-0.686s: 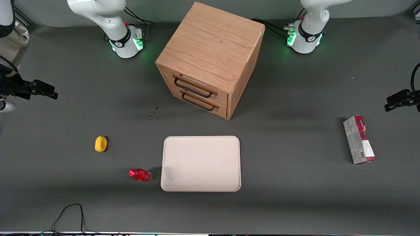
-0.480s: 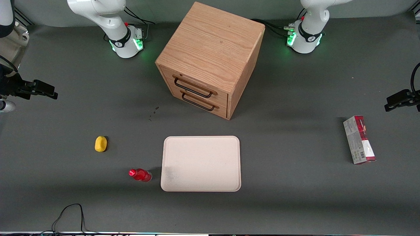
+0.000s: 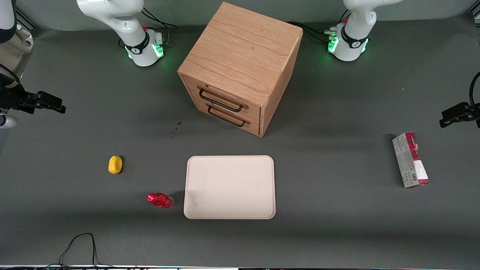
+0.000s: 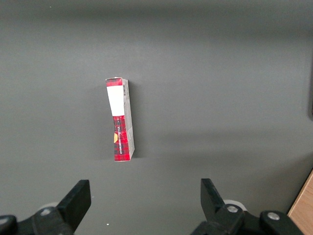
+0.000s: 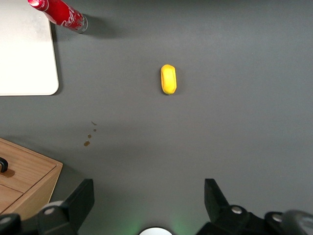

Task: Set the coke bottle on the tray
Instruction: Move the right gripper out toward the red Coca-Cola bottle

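gripper (image 5: 146,205): high above the table at the working arm's end, jaws wide apart, holding nothing
coke bottle (image 3: 160,200): one, just beside the tray (image 3: 229,186)
tray: one

Even overhead light, sharp views, soft shadows beside cabinet (image 3: 240,67), green glow at arm bases

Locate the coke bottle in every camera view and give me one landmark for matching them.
Front view: the coke bottle stands on the table beside the tray, by its grey smudge.
Right wrist view: the coke bottle shows beside the tray; the gripper, fingers open, is high above the table.
Left wrist view: not in it.
Shared landmark: the yellow lump.
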